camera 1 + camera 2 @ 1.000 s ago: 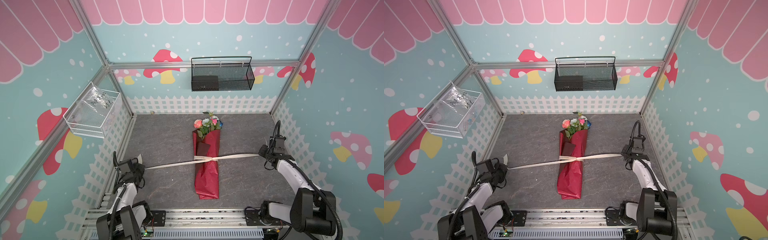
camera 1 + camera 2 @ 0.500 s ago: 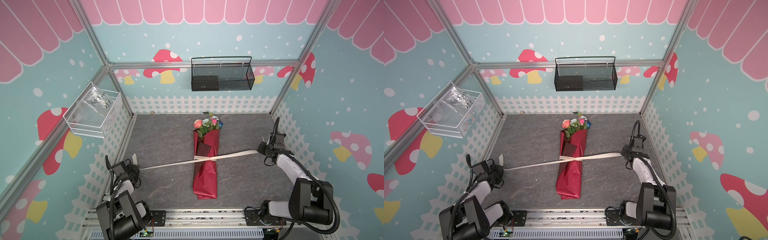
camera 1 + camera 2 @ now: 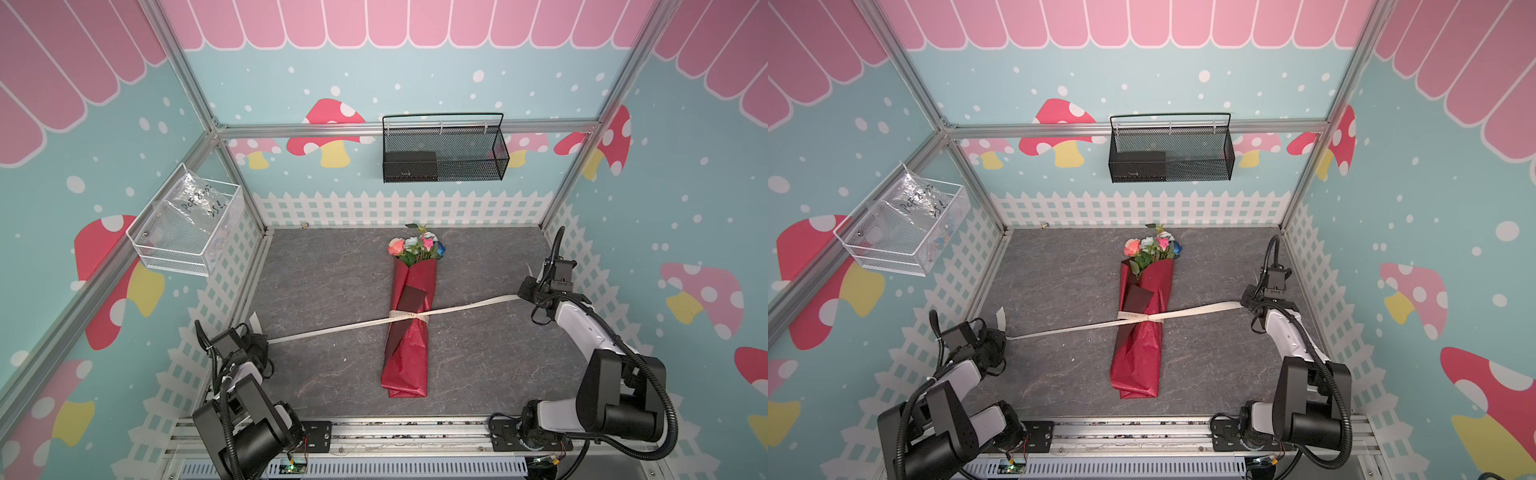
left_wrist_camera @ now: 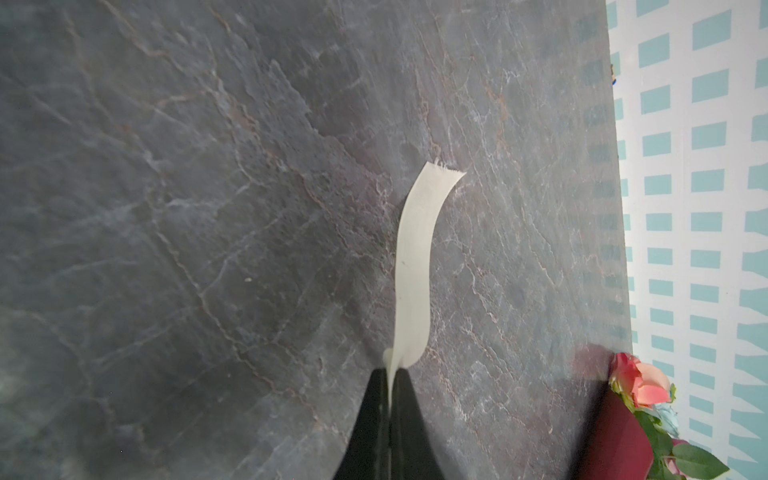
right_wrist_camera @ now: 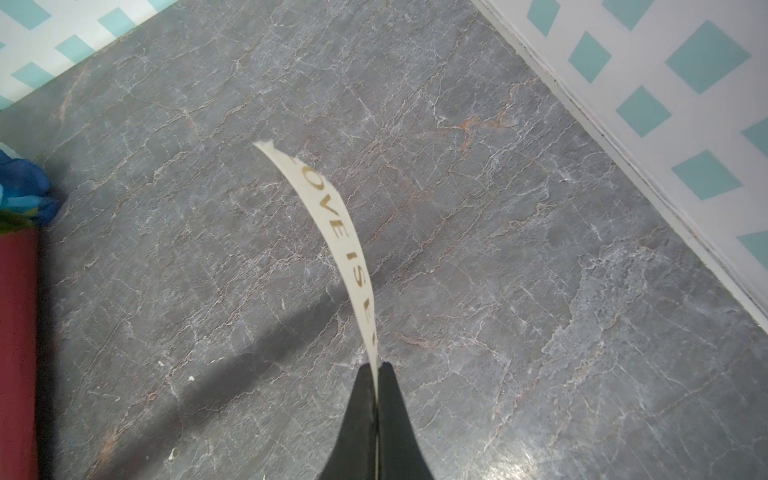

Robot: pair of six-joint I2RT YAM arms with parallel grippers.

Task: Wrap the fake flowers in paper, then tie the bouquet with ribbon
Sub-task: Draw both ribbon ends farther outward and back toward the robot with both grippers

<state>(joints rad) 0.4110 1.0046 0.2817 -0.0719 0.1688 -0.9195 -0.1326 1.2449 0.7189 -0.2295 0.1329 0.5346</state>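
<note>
Over the bouquet (image 3: 409, 357) lies a taut ribbon (image 3: 469, 307); a black basket (image 3: 465, 166) hangs beyond.

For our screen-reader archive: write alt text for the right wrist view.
The right gripper is shut on a cream ribbon with gold lettering, whose free end arches over the grey marbled tabletop. Red wrapping paper and a blue rose show at the frame's edge.

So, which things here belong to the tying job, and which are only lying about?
For the job:
bouquet of fake flowers in shiny red wrapping paper; cream ribbon with gold letters, wrapped round it; left gripper and right gripper, each shut on a ribbon end.

Lying about:
black wire-mesh basket on the back wall; white wire basket holding a clear plastic bag.
</note>
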